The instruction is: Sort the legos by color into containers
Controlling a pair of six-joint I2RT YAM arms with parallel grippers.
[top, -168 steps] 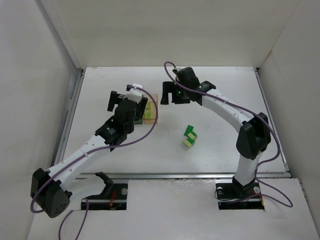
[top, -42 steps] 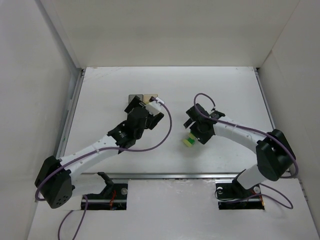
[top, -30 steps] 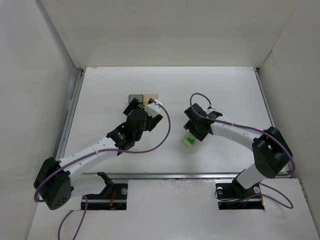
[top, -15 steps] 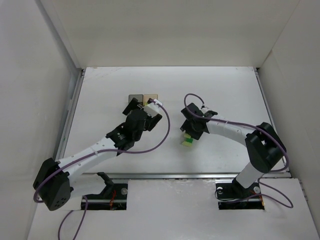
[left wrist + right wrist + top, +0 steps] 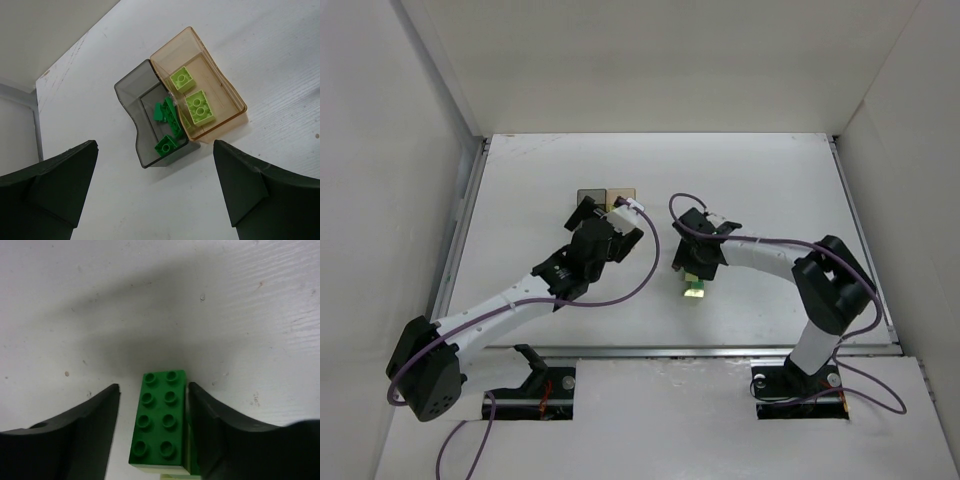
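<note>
Right hand (image 5: 152, 390) open, straddling the dark green brick (image 5: 160, 422) at lower centre; a pale brick (image 5: 694, 291) lies against it. Closing may lift both, mixing colours. Left hand (image 5: 155, 145) open above the containers (image 5: 131, 107).

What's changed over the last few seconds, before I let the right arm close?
The right claw came down toward the near side. It is open astride the dark green brick, not yet gripping. The left claw, open, drew back, uncovering both bins. The bins stayed put; the loose pale brick shifted slightly.
</note>
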